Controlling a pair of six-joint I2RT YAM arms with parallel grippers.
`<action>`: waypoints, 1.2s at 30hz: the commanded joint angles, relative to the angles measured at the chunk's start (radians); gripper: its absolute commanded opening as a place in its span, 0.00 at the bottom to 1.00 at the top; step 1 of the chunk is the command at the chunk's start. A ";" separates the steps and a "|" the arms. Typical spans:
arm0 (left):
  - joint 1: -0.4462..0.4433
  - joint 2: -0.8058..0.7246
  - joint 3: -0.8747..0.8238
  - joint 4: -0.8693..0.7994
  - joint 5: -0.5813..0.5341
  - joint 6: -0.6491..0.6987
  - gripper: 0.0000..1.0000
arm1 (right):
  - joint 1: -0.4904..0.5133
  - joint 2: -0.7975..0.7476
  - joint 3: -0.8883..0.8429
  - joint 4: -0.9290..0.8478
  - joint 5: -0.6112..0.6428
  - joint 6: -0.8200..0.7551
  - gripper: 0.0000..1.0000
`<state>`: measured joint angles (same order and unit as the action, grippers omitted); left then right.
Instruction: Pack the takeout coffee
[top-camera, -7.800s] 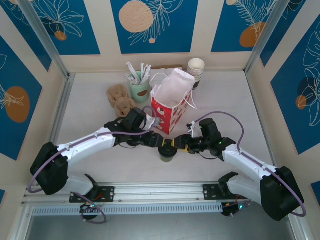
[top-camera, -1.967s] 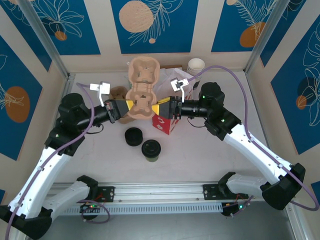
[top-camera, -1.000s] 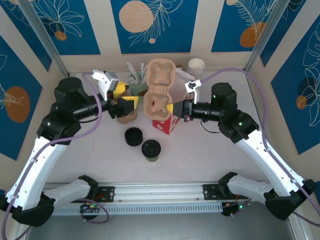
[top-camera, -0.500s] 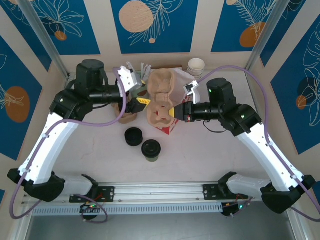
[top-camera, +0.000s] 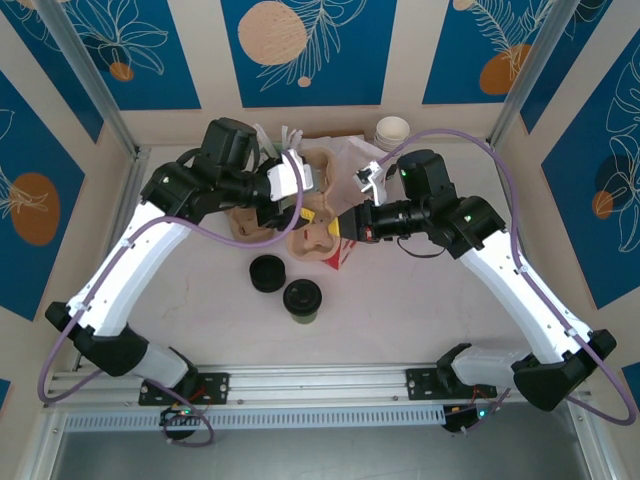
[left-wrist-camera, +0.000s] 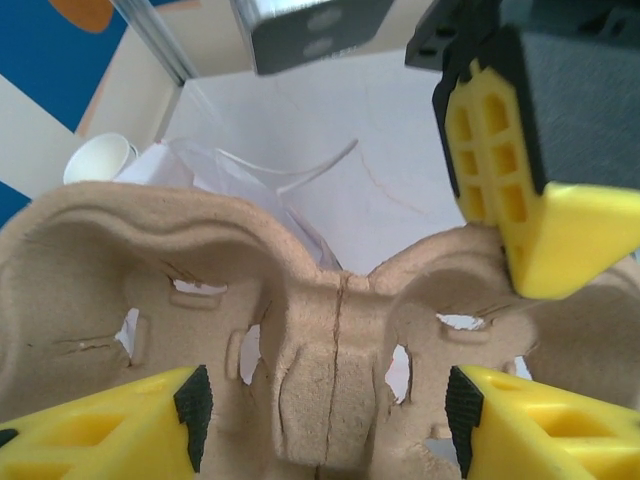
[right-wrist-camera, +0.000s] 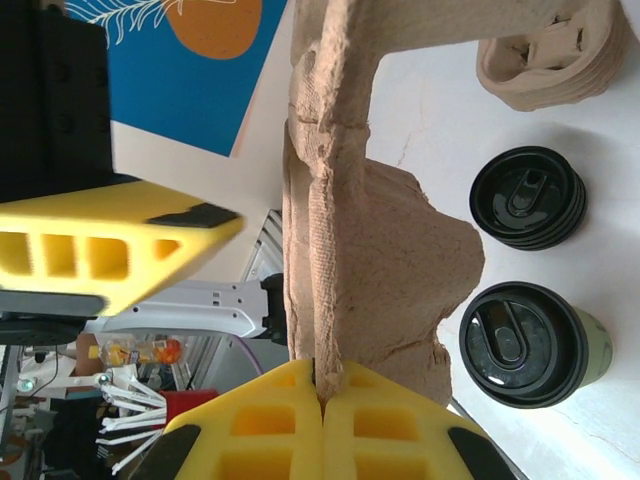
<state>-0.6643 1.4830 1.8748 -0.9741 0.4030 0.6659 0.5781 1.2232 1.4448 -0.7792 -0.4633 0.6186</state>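
Left of centre, above the tabletop (top-camera: 200, 310): left claw (left-wrist-camera: 325, 425) apart-fingered, over the near face of a brown pulp cup carrier (left-wrist-camera: 330, 400); whether its fingers touch, hard to say. Below, a low stack of black lids (top-camera: 267, 273). Just right of and nearer than the lids, takeout coffee (top-camera: 302, 299) upright, dark lid on, outside the red-and-white bag (top-camera: 345, 250). Further right, right claw (right-wrist-camera: 322, 425) clenched on the carrier's edge. Behind, at right, pale stacked cups (top-camera: 391, 131).
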 joint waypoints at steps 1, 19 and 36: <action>-0.011 0.014 0.039 -0.042 -0.039 0.027 0.63 | -0.003 0.004 0.043 -0.005 -0.053 -0.022 0.00; -0.043 0.042 0.055 -0.060 -0.079 0.038 0.53 | -0.001 -0.030 0.017 0.005 -0.091 -0.042 0.00; -0.046 0.042 0.053 0.004 -0.101 0.034 0.38 | -0.026 -0.040 0.018 -0.026 -0.065 -0.052 0.22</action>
<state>-0.7055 1.5227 1.9205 -1.0145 0.3164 0.6910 0.5644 1.2091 1.4532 -0.7742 -0.5171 0.5831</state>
